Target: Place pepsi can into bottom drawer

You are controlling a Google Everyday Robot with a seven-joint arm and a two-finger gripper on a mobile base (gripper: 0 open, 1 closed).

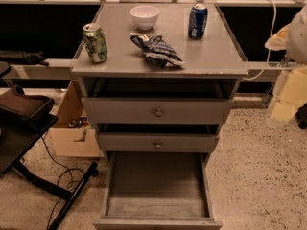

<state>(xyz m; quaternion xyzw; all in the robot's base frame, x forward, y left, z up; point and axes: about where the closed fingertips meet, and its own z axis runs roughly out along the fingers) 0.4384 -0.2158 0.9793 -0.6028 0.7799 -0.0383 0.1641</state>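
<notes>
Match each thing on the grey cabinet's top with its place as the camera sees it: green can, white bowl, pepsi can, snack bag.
Things:
1. green can
2. white bowl
3. pepsi can
4. snack bag

Places:
A. back right
B. left edge
C. middle, towards the front
D. back centre

Pairs: 1-B, 2-D, 3-A, 4-C.

The gripper is partly in view.

One high view, facing cabinet [216,56] front, close, jaws at right edge
</notes>
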